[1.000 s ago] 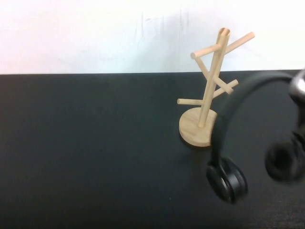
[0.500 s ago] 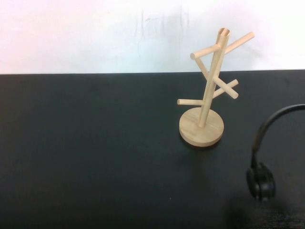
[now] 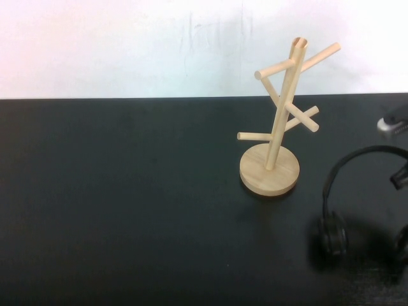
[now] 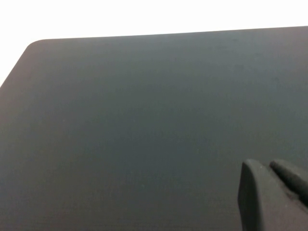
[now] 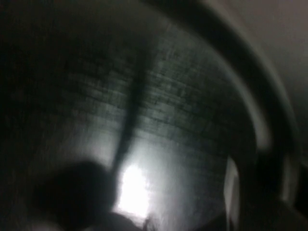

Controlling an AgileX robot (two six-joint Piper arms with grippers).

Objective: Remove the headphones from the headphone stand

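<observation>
Your work surface is a black matte table (image 3: 127, 204) filling the lower two thirds of the high view, its far edge meeting a white wall. Right of centre you have the headphone stand (image 3: 270, 171), its round wooden base flat on the table, pole upright. At the lower right edge lie the headphones (image 3: 334, 210), off the stand, near its base but apart from it, partly cut off by the frame.

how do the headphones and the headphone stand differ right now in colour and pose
The headphones are black; the headphone stand is light wood. The stand is upright on its round base with bare pegs; the headphones are low over the table to its right, near the right gripper. Neither touches the other. The left gripper is elsewhere, over bare table.
</observation>
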